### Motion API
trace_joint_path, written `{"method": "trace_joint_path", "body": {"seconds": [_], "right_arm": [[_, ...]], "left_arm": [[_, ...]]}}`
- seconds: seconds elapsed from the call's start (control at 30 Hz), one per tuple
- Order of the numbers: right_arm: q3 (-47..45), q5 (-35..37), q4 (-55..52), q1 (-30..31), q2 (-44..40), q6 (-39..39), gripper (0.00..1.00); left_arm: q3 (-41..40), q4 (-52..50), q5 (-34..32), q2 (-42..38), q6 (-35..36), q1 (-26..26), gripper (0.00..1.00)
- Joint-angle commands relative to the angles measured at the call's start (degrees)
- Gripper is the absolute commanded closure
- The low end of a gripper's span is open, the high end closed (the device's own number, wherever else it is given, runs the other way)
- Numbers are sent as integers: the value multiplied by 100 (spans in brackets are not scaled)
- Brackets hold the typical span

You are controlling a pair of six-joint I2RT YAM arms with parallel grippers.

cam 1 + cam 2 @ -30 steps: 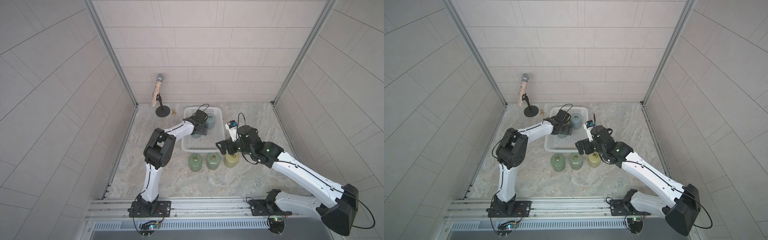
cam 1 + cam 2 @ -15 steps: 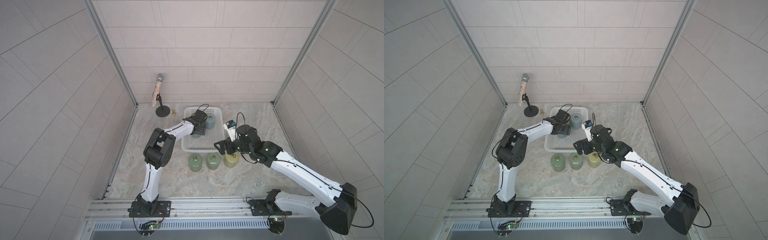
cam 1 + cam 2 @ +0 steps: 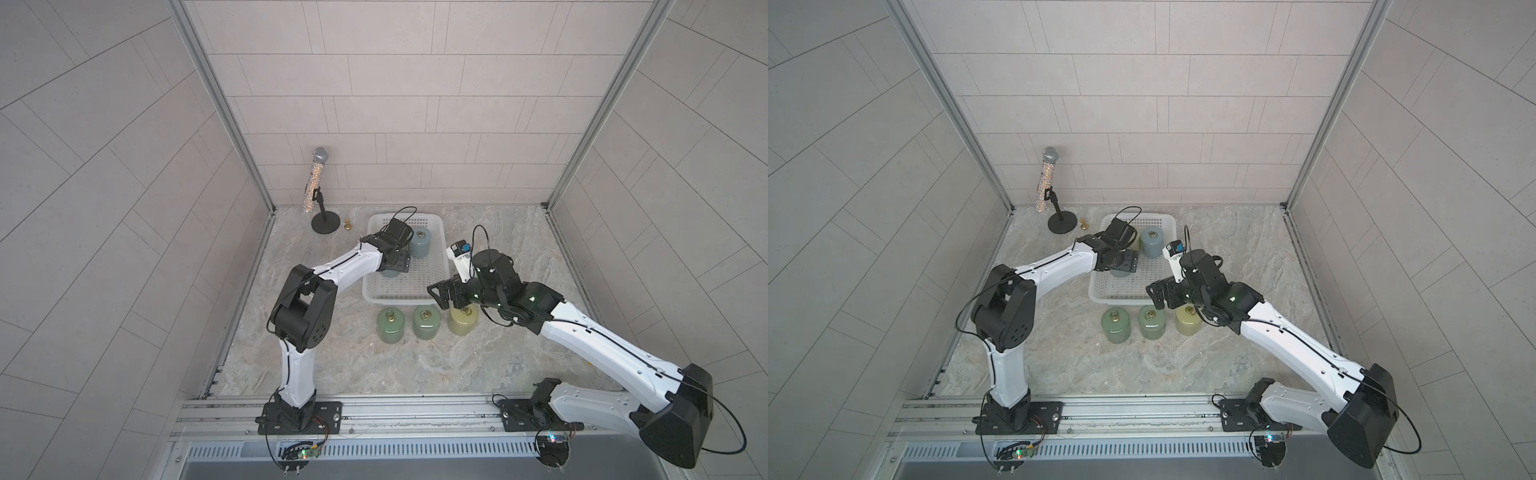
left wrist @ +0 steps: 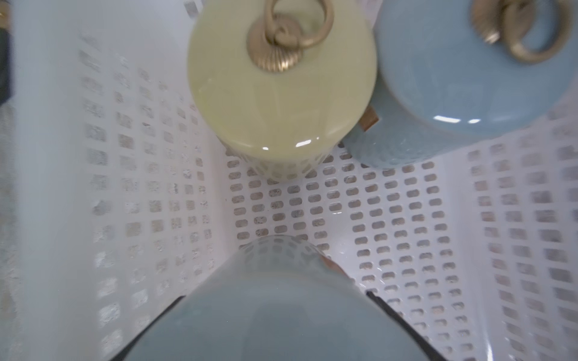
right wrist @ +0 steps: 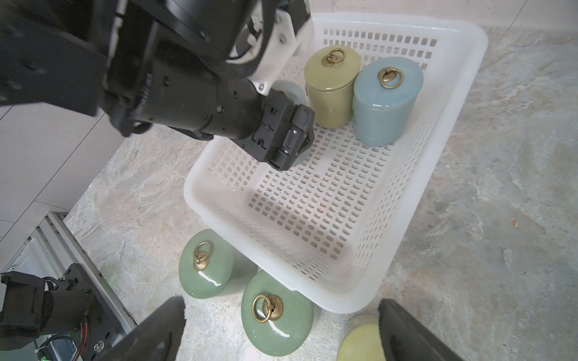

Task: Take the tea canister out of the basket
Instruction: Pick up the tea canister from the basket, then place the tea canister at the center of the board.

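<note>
In both top views the white perforated basket [image 3: 397,297] stood on the marbled worktop [image 3: 374,365] just above mid-frame. The left end effector [image 3: 395,268] reached into the basket's left side, over a grey-blue tea canister [image 3: 387,273] that showed only as a sliver beneath it. A pale blue canister [image 3: 420,244] stood upright in the basket's upper right corner, and a yellow-green canister [image 3: 1134,244] peeked out just left of it. The right end effector [image 3: 441,294] hung spread over the basket's lower right corner. Below the basket stood a row: a green canister [image 3: 390,327], a second green canister [image 3: 426,324] and a yellow canister [image 3: 462,322]. A microphone on a stand [image 3: 316,183] stood at the upper left of the worktop.

In the left wrist view, the grey-blue tea canister [image 4: 275,318] filled the lower middle. The left end effector [image 4: 275,297] pinched it, jaws against both flanks, inside the basket [image 4: 391,212]. I could not tell whether it touched the floor.

In the right wrist view, the right end effector [image 5: 280,301] was spread wide at the bottom edge. At the upper left, the left end effector [image 5: 294,137] covered the grey-blue tea canister [image 5: 292,90].
</note>
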Motion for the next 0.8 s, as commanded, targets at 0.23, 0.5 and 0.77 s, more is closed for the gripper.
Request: {"method": "trace_joint_path", "body": {"seconds": [0.23, 0.5, 0.77], "right_arm": [[-101, -322, 164, -25, -248, -12, 0], [50, -608, 372, 180, 61, 6, 0], [348, -707, 581, 592, 606, 44, 0]], "left_arm": [[-320, -510, -259, -1791, -229, -83, 21], [-1192, -996, -746, -3406, -231, -87, 20], [-2297, -1390, -1119, -4961, -458, -82, 19]]}}
